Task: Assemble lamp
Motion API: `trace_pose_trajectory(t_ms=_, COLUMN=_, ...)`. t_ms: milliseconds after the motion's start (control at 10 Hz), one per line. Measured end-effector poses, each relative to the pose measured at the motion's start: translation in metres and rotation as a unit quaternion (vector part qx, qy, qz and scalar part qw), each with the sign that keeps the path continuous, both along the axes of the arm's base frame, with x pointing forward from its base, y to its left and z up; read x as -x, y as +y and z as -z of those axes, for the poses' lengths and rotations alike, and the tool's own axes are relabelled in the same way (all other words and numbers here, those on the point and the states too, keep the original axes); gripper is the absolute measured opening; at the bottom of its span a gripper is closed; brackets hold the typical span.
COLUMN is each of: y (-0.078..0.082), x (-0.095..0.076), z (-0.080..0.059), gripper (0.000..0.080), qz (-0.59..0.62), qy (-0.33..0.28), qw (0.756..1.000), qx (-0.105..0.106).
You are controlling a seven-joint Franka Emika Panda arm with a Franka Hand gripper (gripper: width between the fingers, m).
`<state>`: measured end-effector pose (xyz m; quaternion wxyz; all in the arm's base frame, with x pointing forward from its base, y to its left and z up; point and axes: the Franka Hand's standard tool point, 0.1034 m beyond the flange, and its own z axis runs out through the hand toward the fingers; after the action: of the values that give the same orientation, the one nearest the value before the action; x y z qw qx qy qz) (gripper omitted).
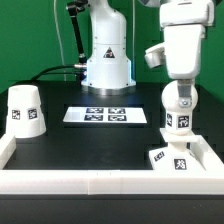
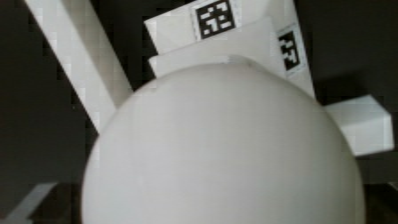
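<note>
The lamp's round bulb (image 1: pixel 178 97) on its tagged stem (image 1: pixel 178 122) stands upright at the exterior view's right. Its white dome (image 2: pixel 222 140) fills most of the wrist view. My gripper (image 1: pixel 178 100) hangs straight over it, open, with a finger on either side of the dome. I cannot tell whether the fingers touch it. The raised, sloping base (image 1: pixel 172 160) with its tags stands right under the stem and shows past the bulb (image 2: pixel 231 25) in the wrist view. Whether the stem is seated in the base is hidden. The tapered shade (image 1: pixel 27 108) stands alone at the exterior view's left.
The marker board (image 1: pixel 105 115) lies mid-table. A raised white wall (image 1: pixel 100 185) runs along the table's front and round the corner by the base, and a bar of it (image 2: pixel 89 60) shows in the wrist view. The robot's pedestal (image 1: pixel 107 60) stands at the back.
</note>
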<state>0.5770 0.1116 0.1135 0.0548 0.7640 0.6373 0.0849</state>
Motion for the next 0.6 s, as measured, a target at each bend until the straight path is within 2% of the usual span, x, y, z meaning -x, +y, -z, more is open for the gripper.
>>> trace_pose_trajectory(t_ms=300, y=-0.0009, x=-0.0042, z=0.002, gripper=0.0698, qz=-0.118, qy=0.0, qw=0.992, qx=0.041)
trace_pose_trajectory(t_ms=600, y=-0.0034, x=-0.0054, z=0.0018, gripper=0.0698, qz=-0.114, qy=-0.001, qw=0.993, qx=0.041)
